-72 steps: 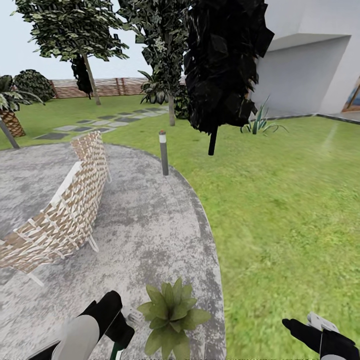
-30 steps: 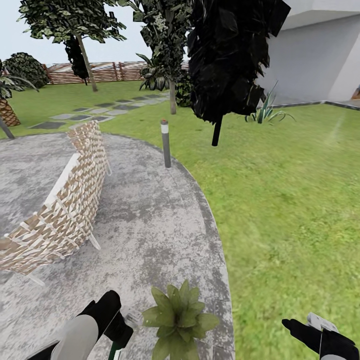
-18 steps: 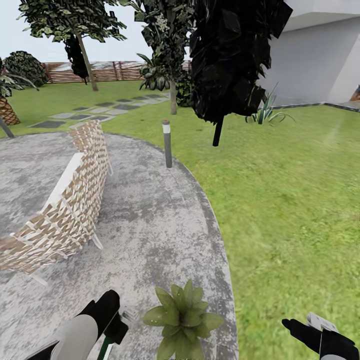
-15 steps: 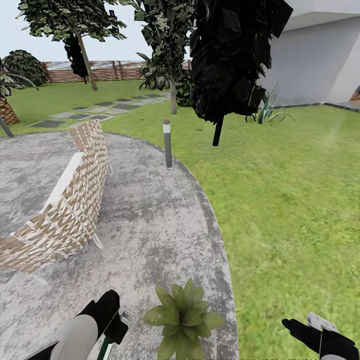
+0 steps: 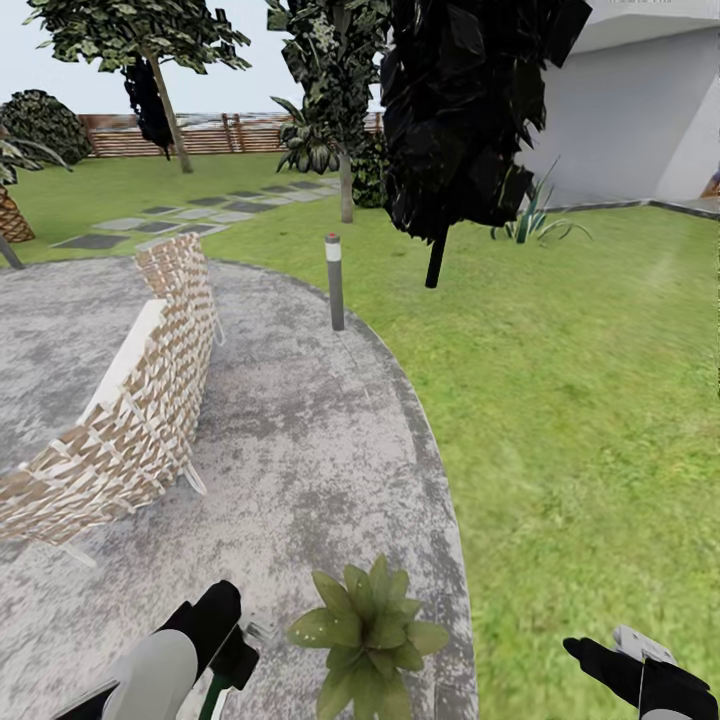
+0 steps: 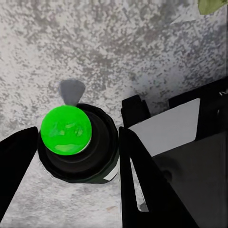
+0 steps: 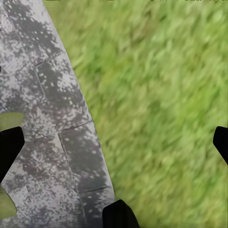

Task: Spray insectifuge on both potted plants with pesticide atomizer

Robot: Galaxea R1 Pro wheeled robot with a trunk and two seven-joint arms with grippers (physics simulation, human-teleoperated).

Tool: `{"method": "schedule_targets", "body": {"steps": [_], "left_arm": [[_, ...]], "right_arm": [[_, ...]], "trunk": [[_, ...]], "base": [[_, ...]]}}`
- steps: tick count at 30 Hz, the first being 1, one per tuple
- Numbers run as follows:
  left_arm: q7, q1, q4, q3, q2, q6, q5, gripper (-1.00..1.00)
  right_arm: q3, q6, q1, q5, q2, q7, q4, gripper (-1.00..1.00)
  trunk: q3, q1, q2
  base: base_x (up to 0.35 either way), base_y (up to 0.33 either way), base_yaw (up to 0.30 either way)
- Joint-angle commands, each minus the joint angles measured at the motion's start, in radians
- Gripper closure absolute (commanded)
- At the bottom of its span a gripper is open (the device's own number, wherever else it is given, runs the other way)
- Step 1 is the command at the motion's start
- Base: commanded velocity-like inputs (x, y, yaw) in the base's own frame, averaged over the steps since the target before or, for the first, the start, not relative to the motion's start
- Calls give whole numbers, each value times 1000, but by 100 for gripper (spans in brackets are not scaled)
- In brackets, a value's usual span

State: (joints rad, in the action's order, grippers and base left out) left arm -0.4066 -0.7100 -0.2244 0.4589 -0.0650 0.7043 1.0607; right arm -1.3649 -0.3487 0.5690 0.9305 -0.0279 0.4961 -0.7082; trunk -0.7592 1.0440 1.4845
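Note:
The pesticide atomizer has a dark body with a bright green round cap and a grey nozzle. It sits between the two black fingers of my left gripper, which is shut on it above the stone patio. In the head view the left gripper is at the bottom left, with a strip of the atomizer showing under it. One potted plant, a rosette of pointed green leaves, stands on the patio just right of that gripper. My right gripper hangs open and holds nothing over the patio edge and lawn.
A wicker chair stands on the round grey patio to the left. A grey bollard lamp is at the patio's far rim, with a dark tree behind it. Lawn stretches to the right, toward a white house wall.
The whole view has drifted, so the camera moved; the potted plant now shows a bit farther right. Both arms keep their pose and the left gripper still holds the atomizer.

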Motion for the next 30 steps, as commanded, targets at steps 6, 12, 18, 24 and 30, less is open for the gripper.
{"method": "schedule_targets", "body": {"steps": [6, 12, 18, 24, 30], "left_arm": [[-7, 0, -4, 5, -1, 3, -121, 100], [-6, 0, -6, 2, -1, 3, -136, 100], [-9, 0, -1, 1, -4, 4, -137, 100], [-9, 0, 1, 1, -4, 5, -137, 100], [-8, 0, 2, 3, -4, 6, -139, 100]], "right_arm": [[-5, -1, 2, 8, 1, 9, -2, -100], [-5, -1, 2, 8, 0, 9, -1, -100], [-5, -1, 2, 8, 0, 9, 0, -100], [-5, -1, 2, 8, 1, 9, 1, -100], [-5, -1, 2, 8, 1, 9, 1, -100]], "trunk": [[-2, 0, 0], [-2, 0, 0], [-2, 0, 0], [-2, 0, 0], [-6, 0, 0]], "base": [[178, 148, 0], [24, 19, 0], [-2, -27, 0], [-88, -262, 0], [-162, -265, 138]]}}
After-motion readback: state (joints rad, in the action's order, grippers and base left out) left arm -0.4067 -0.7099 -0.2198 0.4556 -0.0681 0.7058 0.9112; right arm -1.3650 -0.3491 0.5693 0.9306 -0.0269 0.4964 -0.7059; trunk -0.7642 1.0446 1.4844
